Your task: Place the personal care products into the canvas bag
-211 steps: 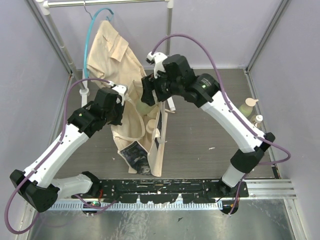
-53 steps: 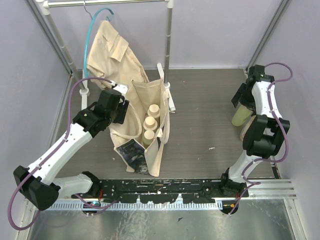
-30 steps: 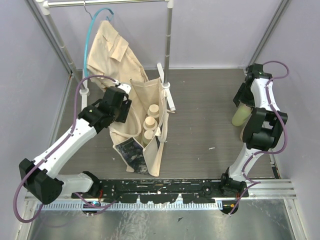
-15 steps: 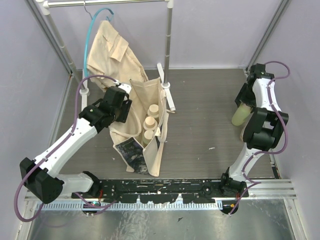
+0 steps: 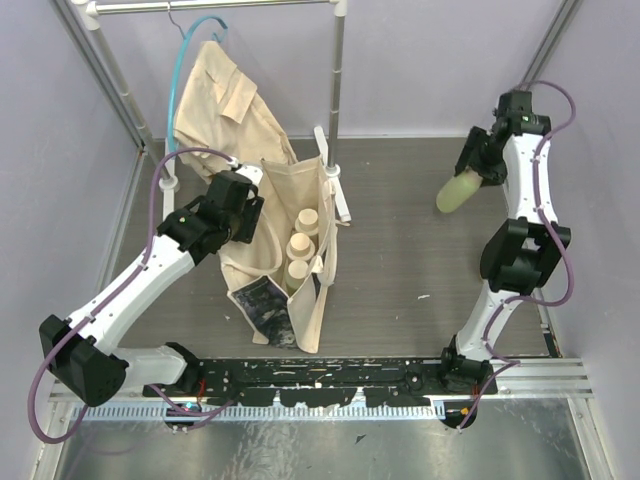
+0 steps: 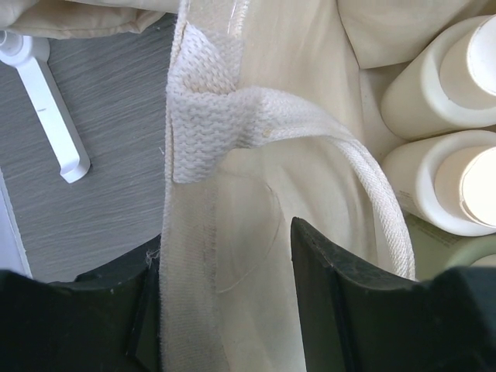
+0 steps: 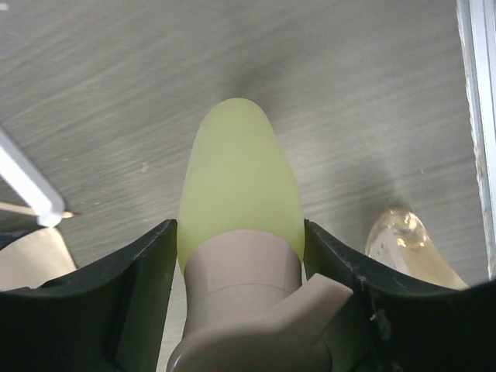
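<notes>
The canvas bag stands open at centre left, its dark printed panel toward the near edge. My left gripper is open astride the bag's left rim; in the left wrist view the hem fills part of the gap of the left gripper. Three cream-capped bottles stand inside, two of them close by. My right gripper is shut on a yellow-green bottle, held above the table at the back right. In the right wrist view that bottle sits between the fingers of the right gripper. A clear amber bottle lies below.
A tan shirt on a teal hanger hangs from a rail behind the bag. The rail's upright pole and white foot stand just behind the bag. Purple walls and metal frame posts close in both sides.
My right gripper has closed on the yellow-green bottle and lifted it up and leftward, away from the right wall. The left arm stays at the bag's rim.
</notes>
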Motion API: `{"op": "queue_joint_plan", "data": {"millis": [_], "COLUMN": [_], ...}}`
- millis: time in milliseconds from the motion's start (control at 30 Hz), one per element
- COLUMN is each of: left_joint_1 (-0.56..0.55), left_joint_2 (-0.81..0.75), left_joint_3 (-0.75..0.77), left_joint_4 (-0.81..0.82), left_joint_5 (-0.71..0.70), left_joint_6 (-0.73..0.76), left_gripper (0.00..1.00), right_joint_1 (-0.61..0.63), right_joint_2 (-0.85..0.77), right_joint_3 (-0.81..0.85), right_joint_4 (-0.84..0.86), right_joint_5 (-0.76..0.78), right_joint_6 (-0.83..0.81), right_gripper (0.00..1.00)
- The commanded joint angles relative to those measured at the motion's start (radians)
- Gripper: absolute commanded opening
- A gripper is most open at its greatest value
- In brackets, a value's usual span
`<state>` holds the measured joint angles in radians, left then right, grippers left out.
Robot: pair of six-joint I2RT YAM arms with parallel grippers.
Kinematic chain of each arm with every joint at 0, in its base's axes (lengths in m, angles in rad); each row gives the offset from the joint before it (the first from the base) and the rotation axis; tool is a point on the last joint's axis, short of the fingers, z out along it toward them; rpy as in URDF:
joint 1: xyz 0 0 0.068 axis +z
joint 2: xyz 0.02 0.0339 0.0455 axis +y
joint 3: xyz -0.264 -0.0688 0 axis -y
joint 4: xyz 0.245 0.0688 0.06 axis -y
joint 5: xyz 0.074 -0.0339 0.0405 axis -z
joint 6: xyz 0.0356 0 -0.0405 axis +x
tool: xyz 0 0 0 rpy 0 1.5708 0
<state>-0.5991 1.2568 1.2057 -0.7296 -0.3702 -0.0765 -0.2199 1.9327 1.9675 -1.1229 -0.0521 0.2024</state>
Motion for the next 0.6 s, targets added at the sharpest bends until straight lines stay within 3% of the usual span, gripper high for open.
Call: {"op": "queue_joint_plan", "data": {"millis": [0, 233, 567], "left_joint_1": [0.001, 0.002, 0.001], "left_joint_2": [0.005, 0.035, -0.011], "left_joint_3": [0.032, 0.046, -0.008], "left_joint_4": [0.050, 0.045, 0.065], "left_joint_5": [-0.004, 0.018, 0.022], "left_joint_6": [0.011, 0.018, 0.014], "left_gripper": [0.57, 0.57, 0.57], "right_joint_1": [0.122, 0.321, 0.444], "right_joint_2": [-0.123, -0.133, -0.248], "right_joint_3": [0.224, 0.457, 0.446], "right_joint_4": [0.010, 0.039, 0.185], "right_joint_5": [-0.092, -0.278, -0.490], "right_joint_6": [-0.059, -0.076, -0.017], "right_gripper": [0.01, 0.01, 0.01]}}
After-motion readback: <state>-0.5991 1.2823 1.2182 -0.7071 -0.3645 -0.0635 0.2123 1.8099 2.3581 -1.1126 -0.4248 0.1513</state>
